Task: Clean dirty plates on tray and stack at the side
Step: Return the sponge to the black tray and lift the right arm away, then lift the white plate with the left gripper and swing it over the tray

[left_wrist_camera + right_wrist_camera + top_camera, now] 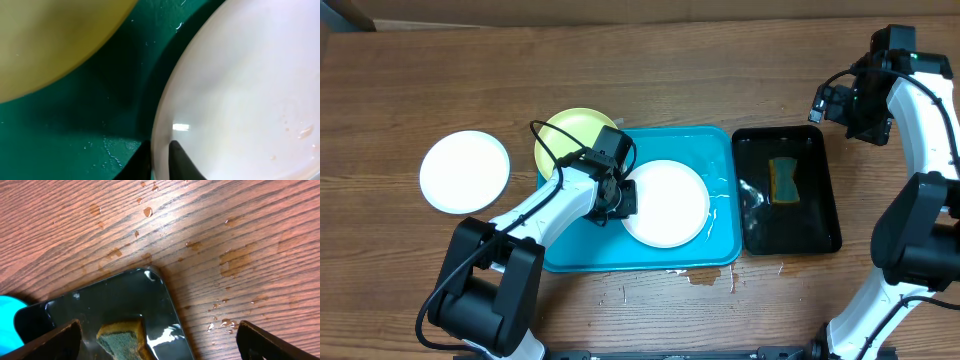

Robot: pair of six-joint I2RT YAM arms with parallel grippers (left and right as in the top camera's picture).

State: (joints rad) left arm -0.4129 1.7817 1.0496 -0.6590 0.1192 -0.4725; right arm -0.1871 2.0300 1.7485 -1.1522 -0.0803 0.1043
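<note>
While our left gripper (620,196) closes on the white plate (670,205), we see from the left wrist that the jaws are nearly together on its rim: one finger on the plate's face, the other just outside the edge. The plate lies flat in the cyan tray (718,252), spreading away to the right of the fingertips. The yellow-green plate (570,130) sits ahead and to the left of them, apart from the white one, with wet tray floor between.

Over on our right, the right gripper (836,100) hangs with its jaws spread wide and nothing between them. The sponge (120,336) lies in the water-filled black tray (125,297) just below and ahead of its fingers.

We judge the step to be lifting this plate out and carrying it to the second white plate (465,170), well off to the left gripper's far side on the table. The grip is thin, and the surface looks wet. So we want to tip the rim up gently, clear the tray's raised lip before swinging, and pass wide of the yellow-green plate. A few faint specks show on the plate's face away from the fingers, worth a check before stacking.
</note>
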